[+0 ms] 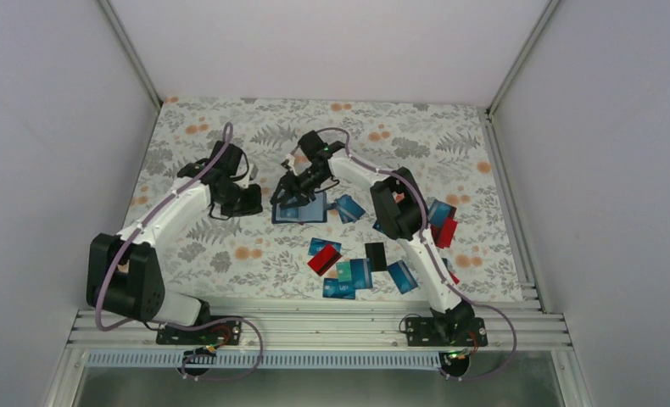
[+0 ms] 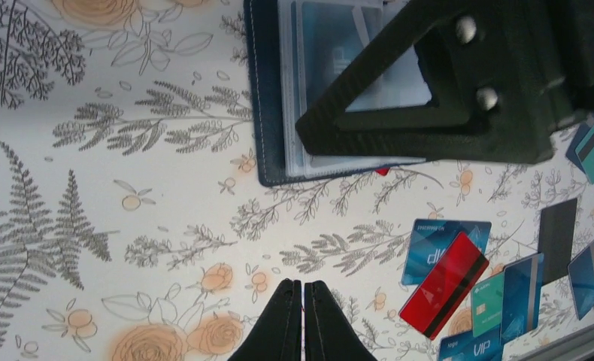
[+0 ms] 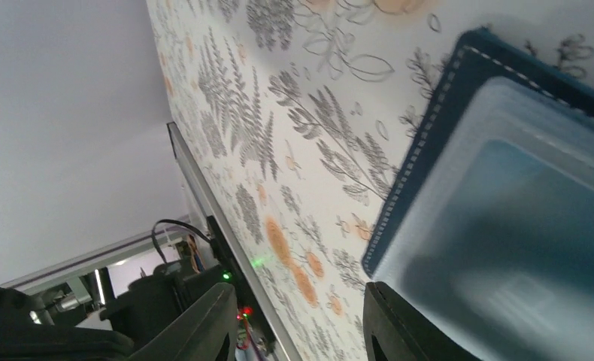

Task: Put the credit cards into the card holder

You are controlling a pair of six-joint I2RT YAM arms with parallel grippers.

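The card holder (image 1: 299, 212) lies open at mid-table, a navy cover with clear sleeves (image 3: 504, 248) inside. My right gripper (image 1: 287, 195) hovers over its left part, open, with nothing between the fingers (image 3: 399, 327); one finger sits above the sleeve. In the right wrist view the right gripper (image 3: 301, 320) frames the holder's stitched edge (image 3: 444, 113). My left gripper (image 1: 251, 203) is shut and empty, just left of the holder; its tips (image 2: 303, 289) are over bare cloth. Credit cards lie loose to the holder's right: blue (image 2: 437, 244), red (image 2: 444, 286), black (image 1: 376, 255).
Several more cards are scattered near the right arm: blue (image 1: 346, 208), red (image 1: 444, 231), teal and blue (image 1: 348, 280). The right arm's black finger (image 2: 369, 113) covers part of the holder in the left wrist view. A metal rail (image 1: 315, 309) runs along the table's near edge.
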